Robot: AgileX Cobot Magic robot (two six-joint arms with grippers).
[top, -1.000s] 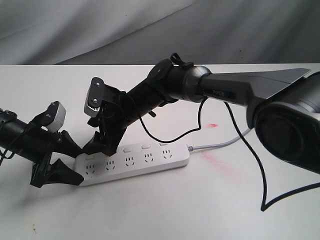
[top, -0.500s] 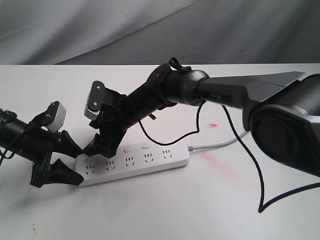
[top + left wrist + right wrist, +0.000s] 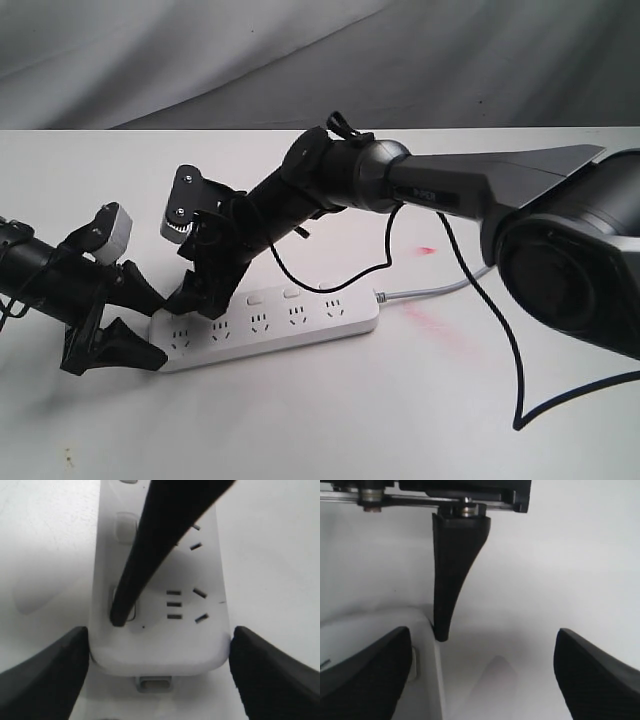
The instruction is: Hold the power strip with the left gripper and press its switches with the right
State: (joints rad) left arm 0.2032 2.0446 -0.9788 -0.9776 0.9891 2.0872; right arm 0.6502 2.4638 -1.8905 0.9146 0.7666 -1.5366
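The white power strip lies flat on the table, its grey cord leaving to the right. My left gripper is shut on the strip's left end; in the left wrist view its fingers touch both sides of the power strip. My right gripper reaches down onto that same end. One right finger rests its tip on the end switch. In the right wrist view the right gripper is open, with one finger over the strip and the other beside it. More switches show further along.
The table is white with a grey cloth behind it. The right arm's black cable loops down over the table right of the strip. Two red light spots lie near the cord.
My right gripper has shifted a little lower at the strip's left end. The left gripper and the strip have not moved.
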